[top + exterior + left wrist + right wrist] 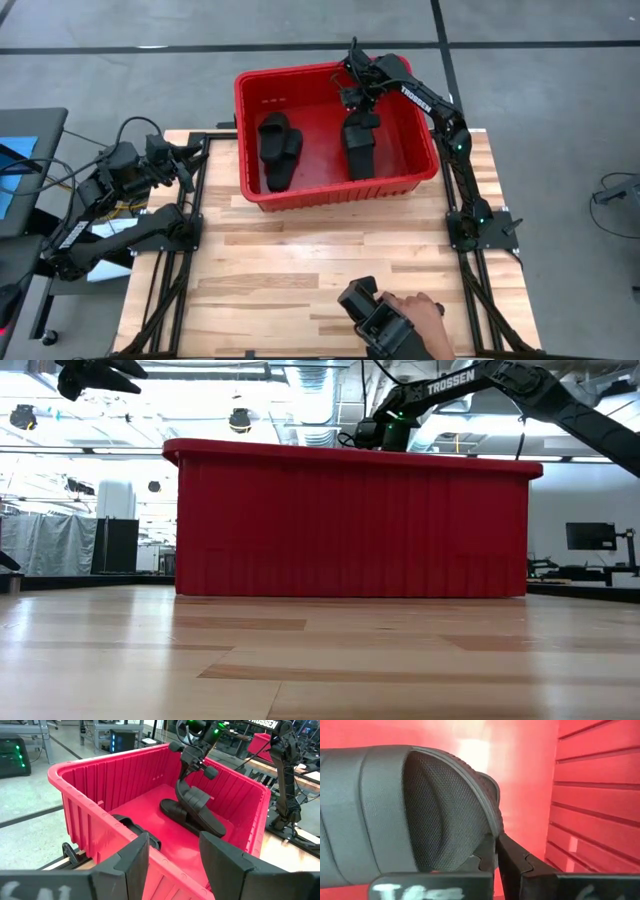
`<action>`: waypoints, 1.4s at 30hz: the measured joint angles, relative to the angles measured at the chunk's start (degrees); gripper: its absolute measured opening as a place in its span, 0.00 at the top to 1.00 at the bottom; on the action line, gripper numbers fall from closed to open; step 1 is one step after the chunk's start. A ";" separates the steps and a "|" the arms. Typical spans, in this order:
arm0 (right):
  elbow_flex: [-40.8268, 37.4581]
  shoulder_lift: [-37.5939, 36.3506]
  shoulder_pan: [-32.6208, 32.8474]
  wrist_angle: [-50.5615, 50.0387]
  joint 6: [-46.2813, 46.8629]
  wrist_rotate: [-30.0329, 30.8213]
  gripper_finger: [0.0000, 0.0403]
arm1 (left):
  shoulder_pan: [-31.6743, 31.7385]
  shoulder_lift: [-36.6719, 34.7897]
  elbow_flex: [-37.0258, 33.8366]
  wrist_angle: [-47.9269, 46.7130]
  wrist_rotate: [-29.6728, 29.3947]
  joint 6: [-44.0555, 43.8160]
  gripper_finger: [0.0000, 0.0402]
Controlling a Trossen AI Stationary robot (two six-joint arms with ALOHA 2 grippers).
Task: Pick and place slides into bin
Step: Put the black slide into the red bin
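The red bin [335,190] stands at the table's far middle. Two black slides [278,150] lie together on its floor at the left. A third slide [360,148] is at the bin's right part, with my right gripper [360,100] shut on it from above; it also shows in the left wrist view [197,815]. My left gripper [172,862] is open and empty, left of the bin [188,165]. A fourth slide [365,308] is in a person's hand [415,312] at the near edge. My right gripper pinches the rim at the end of the slide's sole between its two fingers [512,860]. The fingers come from above, pointing down into the bin. The slide's sole [205,822] is tilted up, below the gripper.
The bin's walls [350,520] rise high around the slides. The wooden table [300,270] stretches bare between the bin and the person's hand. Black frame rails [180,270] run along both sides.
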 joint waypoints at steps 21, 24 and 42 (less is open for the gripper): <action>-8.46 -0.09 0.06 7.23 1.53 2.36 0.87 | 0.01 0.00 0.00 -0.03 0.00 0.38 0.59; -8.46 -0.09 0.13 7.89 1.52 2.32 0.85 | 0.00 0.00 -0.01 -0.04 0.00 0.41 0.59; -8.46 -0.09 0.26 8.17 1.55 2.32 0.71 | 0.00 0.00 0.00 -1.36 -0.02 0.76 0.59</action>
